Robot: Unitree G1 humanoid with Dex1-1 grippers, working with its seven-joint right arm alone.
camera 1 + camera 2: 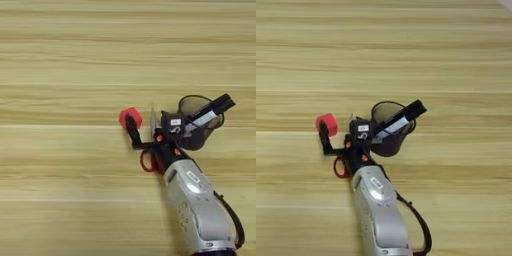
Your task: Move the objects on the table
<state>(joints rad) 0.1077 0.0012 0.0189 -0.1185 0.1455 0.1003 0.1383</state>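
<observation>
Where the right arm [200,210] rises from the bottom edge, its silver forearm slants up and to the left across the table [60,60]. At its tip the gripper [141,129] has two black fingers spread apart. One finger [132,128] passes above the one red cube [130,117]; the other reaches up just beside a steel blade. The cube sits below that left finger, and whether it lies between both fingers cannot be told.

Under the wrist lies one pair of scissors [148,159]: a red handle loop shows to the left of the forearm, and a steel blade [153,123] points away from the robot, just right of the cube. The rest of the scissors is hidden by the arm.

Just beyond and to the right stands one black mesh cup [387,131], upright. One marker [401,119] leans in it, white barrel inside, black cap sticking out past the rim to the upper right.
</observation>
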